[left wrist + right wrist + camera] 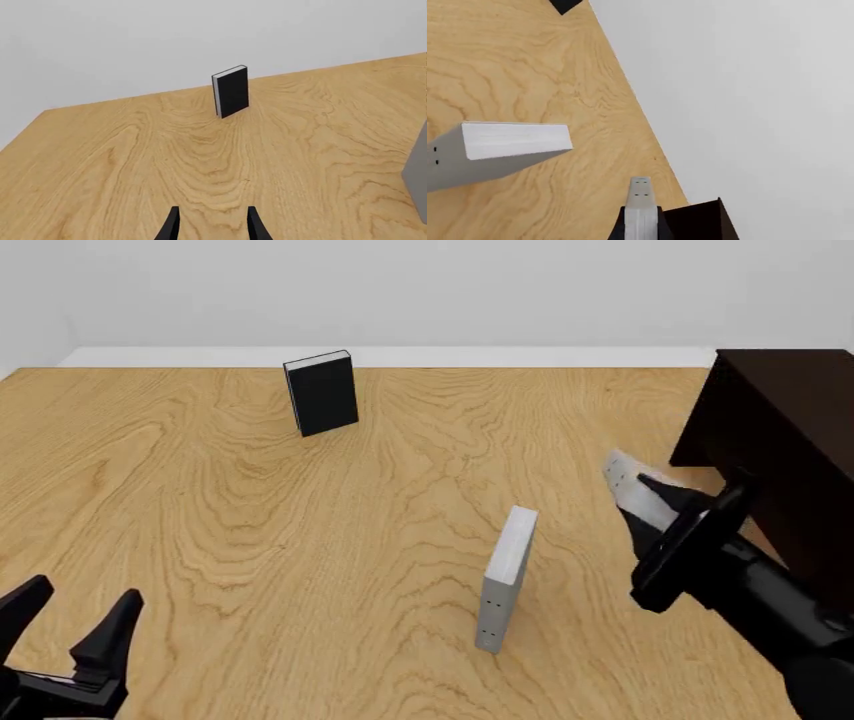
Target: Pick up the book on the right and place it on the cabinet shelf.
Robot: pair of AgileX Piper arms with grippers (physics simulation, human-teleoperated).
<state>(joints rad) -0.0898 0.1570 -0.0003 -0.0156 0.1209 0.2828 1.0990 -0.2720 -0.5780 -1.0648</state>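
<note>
1. Left wrist view: I see my left gripper [212, 225] low over bare table [100, 165], its two dark fingers [172, 226] apart with nothing between them. Ahead, well away from the fingers, a black book [232, 91] stands upright near the table's far edge, its white page edge toward the left of the cover. A grey sliver at the picture's edge is too cropped for me to name.

2. Front view: I see the left gripper [74, 618] at the near left corner, jaws spread and empty. The black book [322, 392] stands far back, left of centre. A thinner grey book [503, 578] with small dots on its spine stands upright near the middle of the table [200, 500], between my two arms. On the right, my right gripper [650, 502] is clamped on the book [630, 485], a light-grey hardback held off the table and tilted. It sits just beside the near corner of the dark cabinet [781, 430]; I cannot tell whether they touch. The shelf recess itself does not show from here.

3. Right wrist view: I see the book [640, 207] squeezed between the right gripper's [640, 231] fingers, its pale edge pointing away from the camera. A corner of the cabinet [700, 222] lies right beside it. The thinner grey book [497, 150] stands nearby on the table [527, 75].
</note>
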